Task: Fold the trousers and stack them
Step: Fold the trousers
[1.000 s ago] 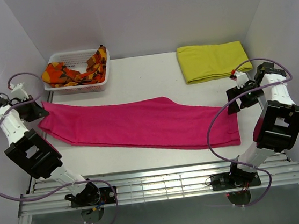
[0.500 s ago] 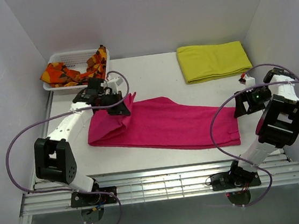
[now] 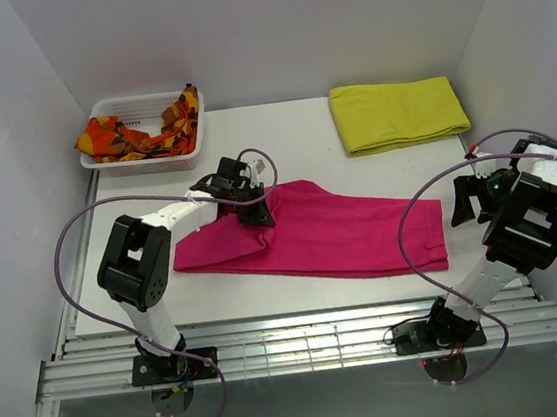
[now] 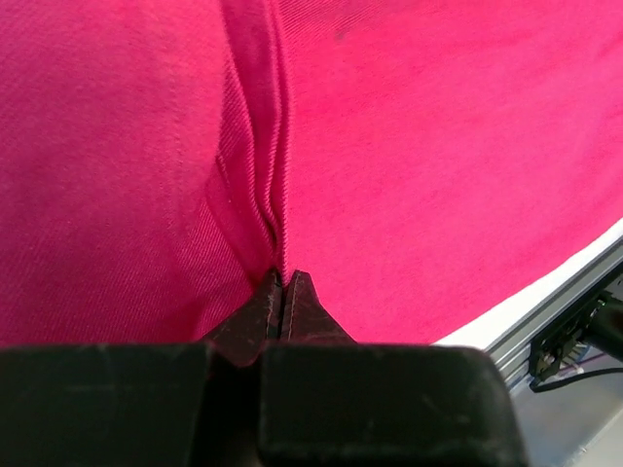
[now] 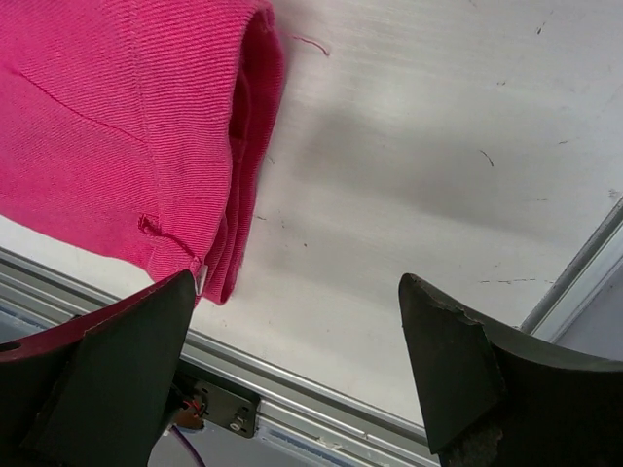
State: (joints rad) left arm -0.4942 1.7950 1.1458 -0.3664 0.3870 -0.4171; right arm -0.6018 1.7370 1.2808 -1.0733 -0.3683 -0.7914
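The magenta-pink trousers (image 3: 342, 231) lie across the middle of the table, their left end doubled over to the right. My left gripper (image 3: 261, 210) is shut on a raised pleat of that folded end, low over the cloth. In the left wrist view the trousers (image 4: 438, 146) fill the frame, and the gripper (image 4: 282, 284) has its tips pinched together on a bunched seam. My right gripper (image 3: 471, 203) hangs open just past the trousers' right end. In its own view the gripper (image 5: 295, 284) is empty over bare table, with the trousers' end (image 5: 127, 126) at upper left.
A white basket (image 3: 153, 164) holding an orange-and-red patterned cloth (image 3: 121, 136) stands at the back left. A folded yellow cloth (image 3: 396, 112) lies at the back right. The table's metal front rail (image 5: 321, 413) runs close under my right gripper.
My left gripper has carried the trousers' left end from the far left edge rightward over the rest, doubling the cloth. My right gripper has drawn back to the right, off the trousers.
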